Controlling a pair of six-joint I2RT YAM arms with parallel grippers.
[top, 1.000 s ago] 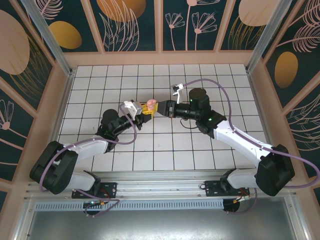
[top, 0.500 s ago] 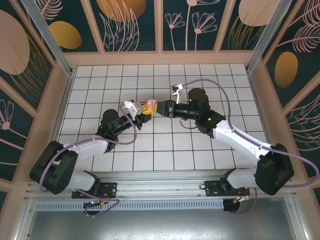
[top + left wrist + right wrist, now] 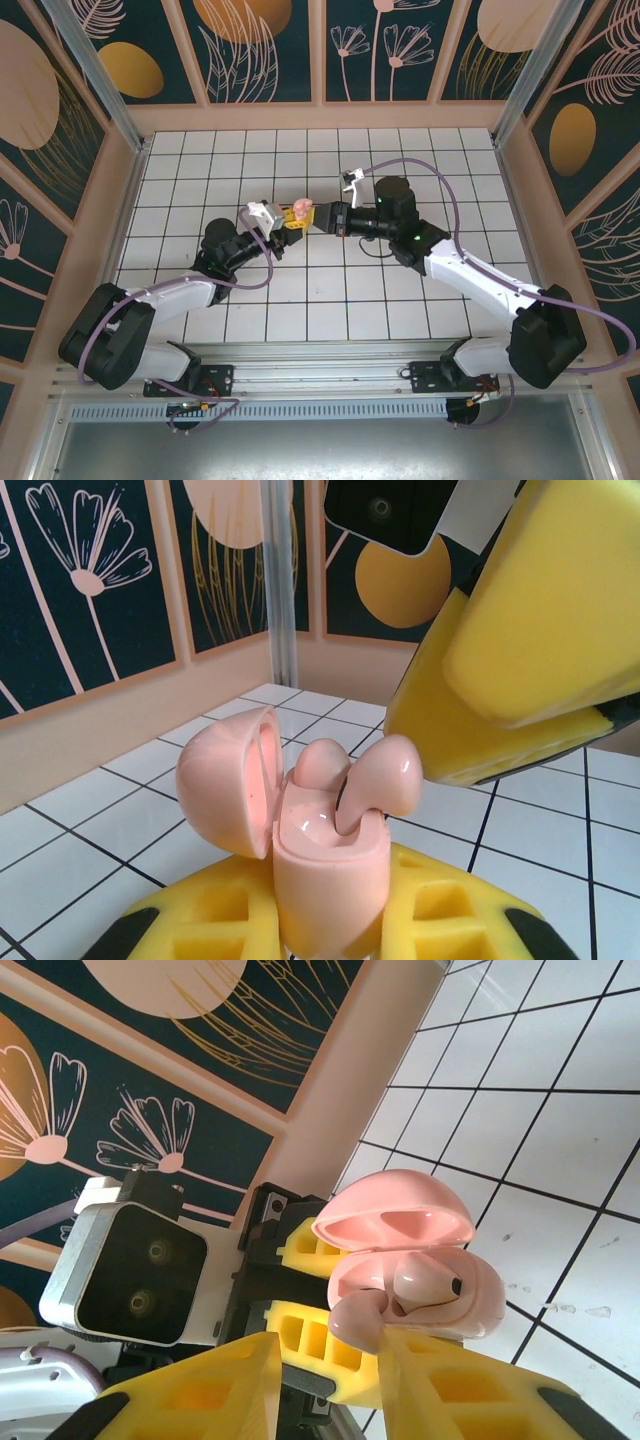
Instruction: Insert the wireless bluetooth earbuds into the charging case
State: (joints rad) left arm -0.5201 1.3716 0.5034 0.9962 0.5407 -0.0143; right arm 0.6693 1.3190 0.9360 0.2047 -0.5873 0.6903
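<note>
The charging case (image 3: pixel 325 870) is salmon pink and stands upright with its lid (image 3: pixel 225 790) swung open. My left gripper (image 3: pixel 325 925) is shut on its body between yellow pads (image 3: pixel 210 920). One earbud (image 3: pixel 320 765) sits in its socket. The other earbud (image 3: pixel 385 775) stands with its stem in the case and its head sticking out. In the right wrist view this earbud (image 3: pixel 358 1317) lies against one finger of my right gripper (image 3: pixel 330 1360), whose fingers stand apart, open. From above, the case (image 3: pixel 299 211) is between the left gripper (image 3: pixel 288 222) and the right gripper (image 3: pixel 320 219).
The white tiled table (image 3: pixel 400 300) lies below, and both grippers meet above its middle. Wooden walls (image 3: pixel 320 115) with dark flower panels close off three sides. A purple cable (image 3: pixel 455 215) loops off the right arm. The left wrist's camera block (image 3: pixel 130 1280) sits close behind the case.
The right arm's forearm has shifted slightly. Both grippers stay together at the case, and the left arm has not moved.
</note>
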